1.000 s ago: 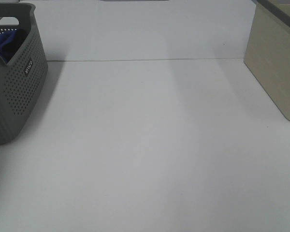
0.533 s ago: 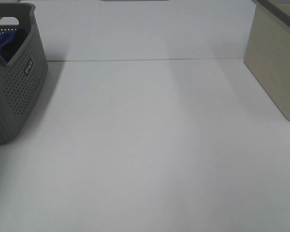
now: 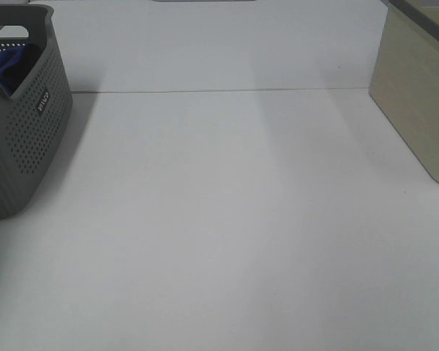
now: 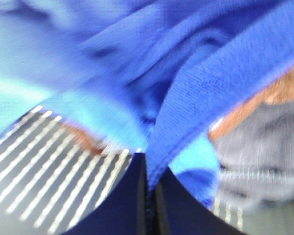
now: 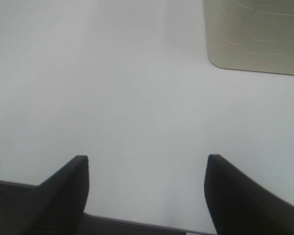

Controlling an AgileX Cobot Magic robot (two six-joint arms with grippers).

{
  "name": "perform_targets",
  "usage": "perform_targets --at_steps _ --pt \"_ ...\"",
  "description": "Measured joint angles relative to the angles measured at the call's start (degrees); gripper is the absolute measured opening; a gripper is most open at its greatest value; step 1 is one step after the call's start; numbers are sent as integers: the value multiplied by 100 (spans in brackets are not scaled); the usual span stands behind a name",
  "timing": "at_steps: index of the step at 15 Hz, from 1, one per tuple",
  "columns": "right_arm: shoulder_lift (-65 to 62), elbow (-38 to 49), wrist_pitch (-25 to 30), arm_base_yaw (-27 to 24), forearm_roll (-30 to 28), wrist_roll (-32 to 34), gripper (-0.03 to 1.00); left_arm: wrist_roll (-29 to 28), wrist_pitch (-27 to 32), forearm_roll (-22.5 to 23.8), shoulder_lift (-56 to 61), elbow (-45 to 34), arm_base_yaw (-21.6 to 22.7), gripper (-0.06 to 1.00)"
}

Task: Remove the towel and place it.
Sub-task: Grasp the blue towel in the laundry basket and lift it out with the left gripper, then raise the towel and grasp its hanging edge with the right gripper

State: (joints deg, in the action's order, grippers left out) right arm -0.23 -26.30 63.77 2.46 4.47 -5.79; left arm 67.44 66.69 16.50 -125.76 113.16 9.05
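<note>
Counting from the left of the high view gives one grey basket (image 3: 29, 131), one blue towel (image 3: 4, 66), one white table (image 3: 227, 219) and one beige box (image 3: 417, 102). The basket stands at the table's left edge, its wall pierced with rows of small holes. It bears one small dark label (image 3: 44, 101) with pale lettering (too small to read with any certainty). The towel lies bunched inside the basket, and only a patch of it shows below the rim at the handle end. The beige box sits at the far right, well apart from the basket, with bare table between them.

The left gripper (image 4: 148, 169) is down among the towel's folds, as its wrist view shows. Its two dark fingers (image 4: 122, 205) are pressed together, with a folded hem of the towel (image 4: 210, 73) pinched between them. Blurred blue folds fill most of that view, and a slotted grey surface of the basket (image 4: 44, 161) shows beside the fingers.

The right gripper (image 5: 147, 159) hangs over the bare table (image 5: 112, 73), angled down and forwards. Its fingers (image 5: 63, 191) are spread wide with nothing between them. One rounded corner of the beige box (image 5: 255, 34) lies ahead of it.
</note>
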Motion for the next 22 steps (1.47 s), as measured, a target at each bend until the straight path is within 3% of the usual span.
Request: perform_targets --at_steps 5,14,19,20,22 --pt "0 0 0 0 0 0 67 -218 252 -57 1043 6 -69 0" --pt "0 0 0 0 0 0 67 -779 252 57 3031 6 -1163 0" --pt "0 0 0 0 0 0 67 -1003 -86 756 3438 6 -1960 0" --pt "0 -6 -29 0 29 0 67 -1003 -212 1094 3610 6 -2441 0" --pt "92 -74 -338 0 350 -149 67 -1003 -264 1524 3759 6 -2997 0"
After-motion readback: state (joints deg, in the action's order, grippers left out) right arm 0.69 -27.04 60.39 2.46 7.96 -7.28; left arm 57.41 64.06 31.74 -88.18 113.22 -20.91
